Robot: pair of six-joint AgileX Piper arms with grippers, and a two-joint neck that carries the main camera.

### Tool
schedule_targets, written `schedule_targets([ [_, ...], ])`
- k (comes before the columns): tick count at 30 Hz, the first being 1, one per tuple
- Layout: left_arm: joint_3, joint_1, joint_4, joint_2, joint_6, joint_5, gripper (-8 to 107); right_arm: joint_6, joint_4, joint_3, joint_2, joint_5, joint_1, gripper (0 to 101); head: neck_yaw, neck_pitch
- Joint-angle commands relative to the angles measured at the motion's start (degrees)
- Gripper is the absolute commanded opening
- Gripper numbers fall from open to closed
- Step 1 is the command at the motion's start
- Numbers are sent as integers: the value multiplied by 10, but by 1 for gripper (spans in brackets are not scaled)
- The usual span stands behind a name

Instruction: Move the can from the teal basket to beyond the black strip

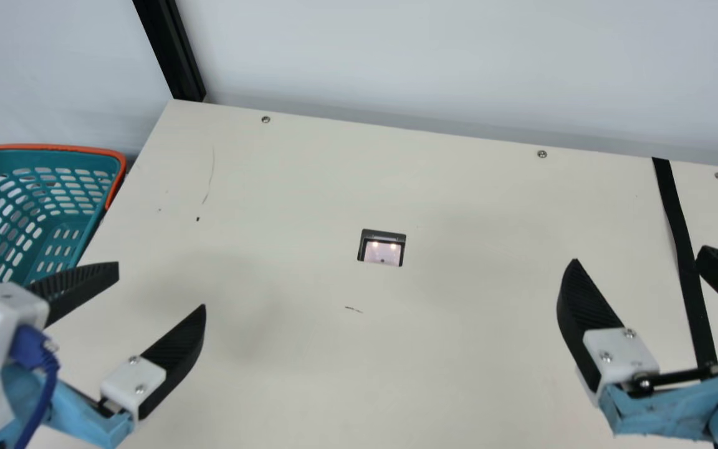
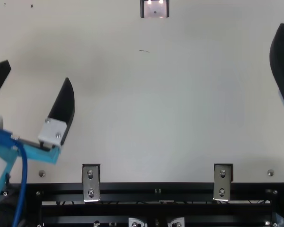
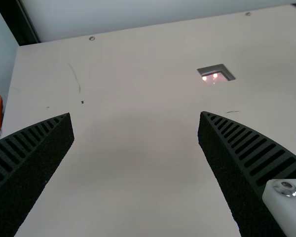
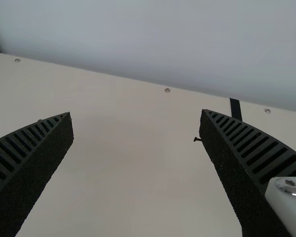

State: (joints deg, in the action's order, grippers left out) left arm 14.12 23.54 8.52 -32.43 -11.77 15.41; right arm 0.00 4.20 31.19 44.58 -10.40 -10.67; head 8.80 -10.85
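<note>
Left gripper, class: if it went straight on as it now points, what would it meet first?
Probably the cream tabletop, short of the pale back wall, though the height and tilt of the left gripper are unclear.

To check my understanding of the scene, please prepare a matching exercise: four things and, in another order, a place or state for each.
1. slotted teal plastic basket
2. flat black strip
3. left gripper
4. dark-framed square panel

A. open, holding nothing
B. past the cream table's left edge
C. set in the table, near the main view's middle
D. running across the table's right part

Pairs: 1-B; 2-D; 3-A; 4-C
</note>
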Motion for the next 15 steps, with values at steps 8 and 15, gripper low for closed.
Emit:
schedule_targets([
  [8, -32, 19, -69, 141, 19, 63, 90, 12, 5, -58, -103, 3, -9, 101, 6, -5],
  [15, -45, 15, -97, 180, 38, 89, 90, 11, 5, -84, -141, 5, -10, 101, 6, -5],
])
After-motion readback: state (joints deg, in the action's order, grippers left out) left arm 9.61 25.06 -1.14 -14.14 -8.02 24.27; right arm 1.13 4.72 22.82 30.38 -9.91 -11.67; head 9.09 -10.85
